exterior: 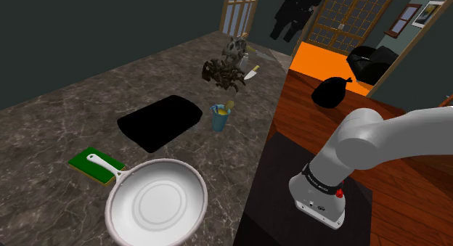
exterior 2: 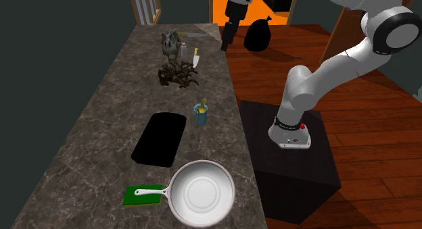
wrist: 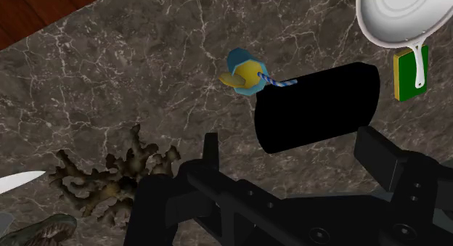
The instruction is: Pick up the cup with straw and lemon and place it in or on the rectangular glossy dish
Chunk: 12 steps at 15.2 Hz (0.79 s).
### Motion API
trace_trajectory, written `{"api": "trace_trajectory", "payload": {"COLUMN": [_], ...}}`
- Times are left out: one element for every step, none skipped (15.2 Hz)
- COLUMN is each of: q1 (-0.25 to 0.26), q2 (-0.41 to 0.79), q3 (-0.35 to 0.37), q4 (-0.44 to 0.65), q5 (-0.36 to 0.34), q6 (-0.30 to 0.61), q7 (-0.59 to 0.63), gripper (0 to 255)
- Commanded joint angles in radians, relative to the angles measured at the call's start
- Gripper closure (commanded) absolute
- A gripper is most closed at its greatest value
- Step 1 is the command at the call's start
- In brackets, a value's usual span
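A dark, stone-patterned bench (exterior: 65, 85) carries a flat, glossy black rectangular dish (exterior: 160, 123) near its middle. The dish has nothing in it.

A small blue cup (exterior: 219, 117) stands upright on the bench just beside one corner of the dish, on the side nearer the bench's edge and the robot's stand (exterior 2: 291, 173). The cup has yellow in its top and a yellow slice (wrist: 231, 79) on its rim. Its striped straw (wrist: 279, 82) leans toward the dish.

On the other side of the dish from the cup's corner, near its short end, lies a white round pan (exterior 2: 201, 192). The pan's handle rests on a green pad (exterior 2: 143, 196).

Past the opposite short end of the dish, well apart from it, sits a dark tangled object (exterior 2: 178, 75). A knife (exterior 2: 196, 61) lies just beyond that.

The white arm (exterior 2: 318, 79) rises from the black stand on a wooden floor (exterior 2: 379, 126) and arcs over toward the bench. Its black gripper (exterior 2: 228, 40) hangs high in the air, far from the dish and above the knife's end of the bench. In the wrist view the jaws stand apart, released, with nothing between them. From there, the cup and the dish both lie on the bench below.

A black bag (exterior: 332, 91) sits on the floor, well away from the dish.
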<state>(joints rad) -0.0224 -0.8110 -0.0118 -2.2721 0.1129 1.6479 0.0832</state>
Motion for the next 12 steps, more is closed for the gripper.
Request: {"api": "trace_trajectory", "payload": {"q1": [0.000,0.001,0.003,0.005,0.006,0.008,0.010,0.011,0.013,0.014,0.015,0.017], "q2": [0.000,0.019,0.038,0.059,0.081,0.104,0.127,0.152,0.178,0.205,0.233,0.261], "q3": [0.000,0.005,0.010,0.014,0.019,0.023,0.028,0.033,0.037,0.042,0.046,0.051], "q4": [0.000,-0.016,-0.031,-0.044,-0.057,-0.069,-0.080,-0.089,-0.098,-0.105,-0.112,-0.117], "q5": [0.000,0.001,0.002,0.002,0.003,0.004,0.004,0.005,0.005,0.005,0.006,0.006], "q6": [0.000,0.025,0.051,0.076,0.102,0.127,0.153,0.178,0.204,0.229,0.254,0.279], "q7": [0.000,0.000,0.000,-0.001,-0.001,-0.001,-0.001,0.000,0.000,0.000,0.000,0.001], "gripper": [0,0,0,0,0,0,0,0,0,0,0,0]}}
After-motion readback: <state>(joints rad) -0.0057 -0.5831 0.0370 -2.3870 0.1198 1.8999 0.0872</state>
